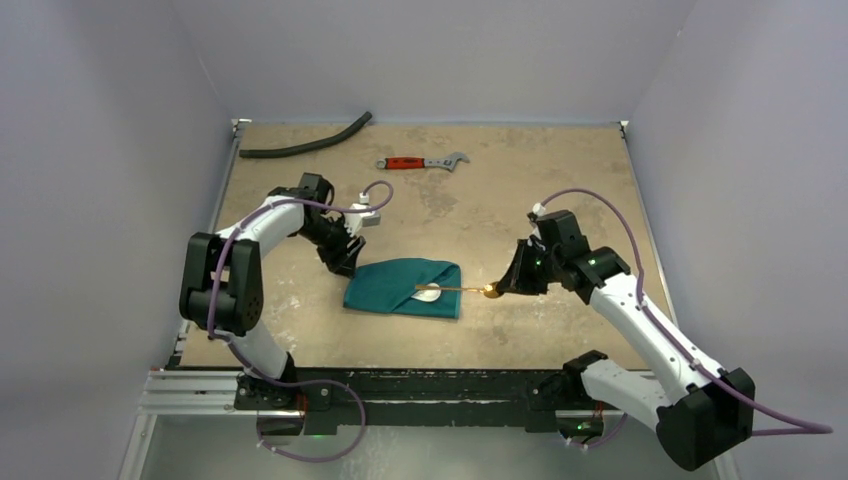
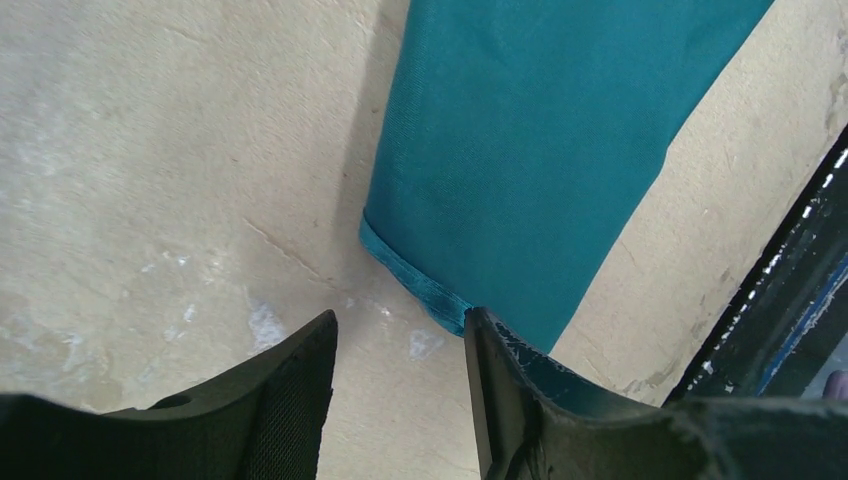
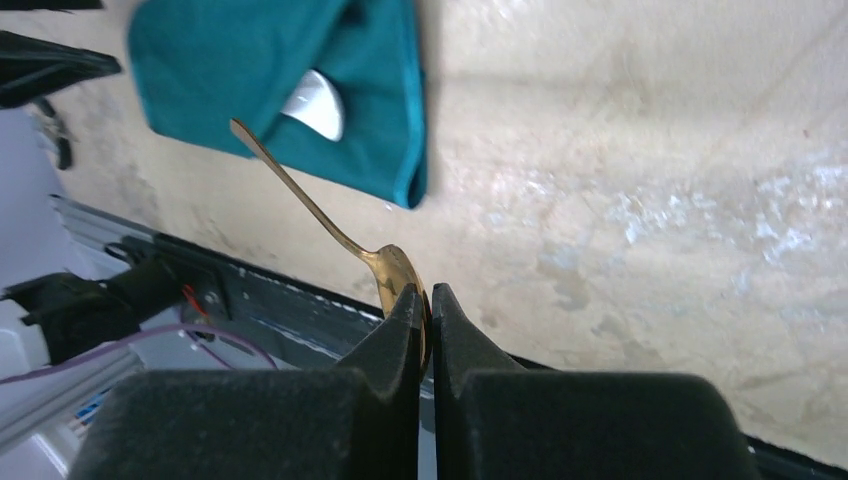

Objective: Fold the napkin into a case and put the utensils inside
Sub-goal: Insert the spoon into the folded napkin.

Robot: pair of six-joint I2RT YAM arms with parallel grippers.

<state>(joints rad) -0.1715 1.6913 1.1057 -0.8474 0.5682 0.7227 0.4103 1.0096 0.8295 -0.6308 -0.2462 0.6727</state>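
Left arm (image 1: 250, 230): elbow folded, forearm angled inward. The left pincer (image 2: 400, 330) hangs low over the worktop (image 1: 450, 210) just beside a corner of the case (image 1: 395, 285), jaws moderately apart with nothing between them.

Right arm (image 1: 630, 300): reaching inward. The right pincer (image 3: 422, 300) is clamped on the bowl of the slim golden-tan utensil (image 3: 300, 190), whose handle tip reaches over the case mouth. The white spoon (image 3: 315, 105) lies in that mouth, partly showing.

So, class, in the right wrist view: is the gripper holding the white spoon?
No, the right gripper pinches the bowl of the golden utensil; the white spoon lies tucked in the napkin.
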